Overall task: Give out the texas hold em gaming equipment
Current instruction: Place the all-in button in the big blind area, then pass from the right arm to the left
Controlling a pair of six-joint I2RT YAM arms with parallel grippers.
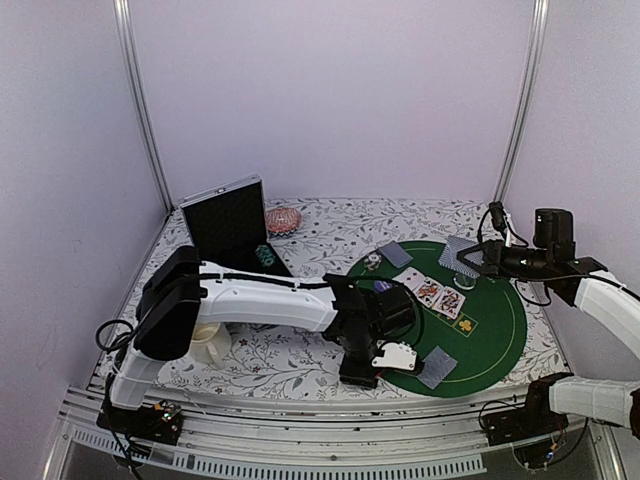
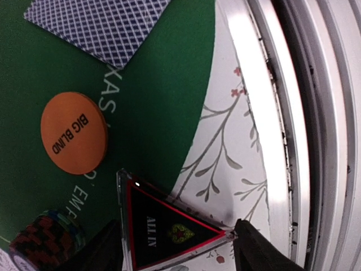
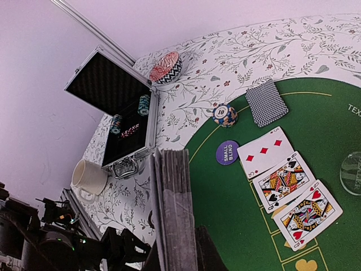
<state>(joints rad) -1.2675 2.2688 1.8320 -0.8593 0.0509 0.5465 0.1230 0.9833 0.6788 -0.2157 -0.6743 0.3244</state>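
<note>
Watching your left gripper [image 2: 177, 240]: it sits low at the near edge of the green poker mat [image 2: 163, 101], one finger either side of the ALL IN triangle marker [image 2: 169, 231] — the finger on the tablecloth side touches its tip, but you can't tell whether it is pinched or lying free.
ALL IN triangle marker: black with a red border, lying across the mat's edge onto the floral tablecloth [image 2: 225, 164].
BIG BLIND disc [image 2: 74, 132]: orange, flat on the mat near the marker, not touching it.
Near chip stack [image 2: 45, 243]: striped, just beside the other finger.
Near cards [image 2: 101, 25]: face down, blue-backed, beyond the orange disc.
Your right gripper [image 3: 177, 251]: pressed together on a deck of cards [image 3: 172, 209], seen edge-on, over the far right of the mat.
SMALL BLIND disc [image 3: 228, 152]: purple, on the mat beside a row of three face-up cards [image 3: 285, 182].
Far chip stack [image 3: 224, 114]: at the mat's rim, next to the far face-down cards [image 3: 267, 103].
Clear disc [image 3: 352, 172]: at the frame edge, beside the row.
Case [image 3: 115, 107]: open, with more chips inside — a cream mug [image 3: 89, 176] stands near its latch side.
</note>
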